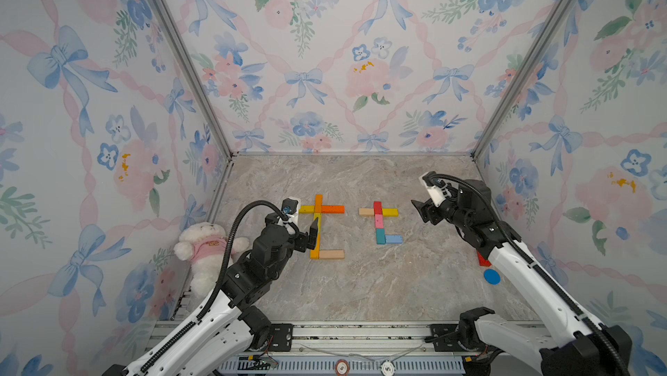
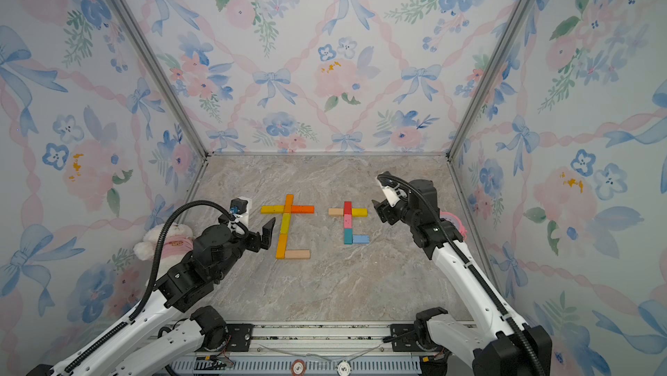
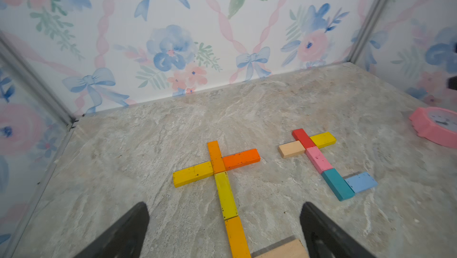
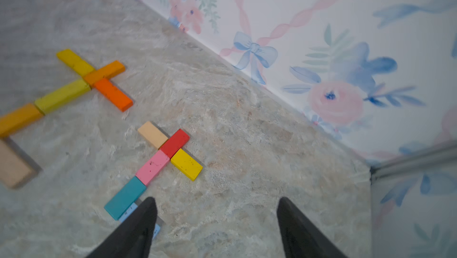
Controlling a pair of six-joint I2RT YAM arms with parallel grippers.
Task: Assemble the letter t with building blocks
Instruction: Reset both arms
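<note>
Left claw [image 3: 225, 204] gapes empty at nine o'clock of our yellow and orange blocks [image 1: 317, 221]; right claw [image 4: 216, 198], also apart, sits three o'clock of the red block [image 1: 377, 207]. We should lift straight up, nudging nothing.

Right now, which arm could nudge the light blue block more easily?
Right. The open right gripper hangs close beside the light blue block of the small t. The left gripper, also open, is over the big t's stem, farther away.

Orange-yellow block t [image 1: 317, 212] by left pincer [image 1: 312, 235]; multicolour block t [image 1: 378, 221] near right pincer [image 1: 420, 210]; plush toy [image 1: 202, 246] at wall
</note>
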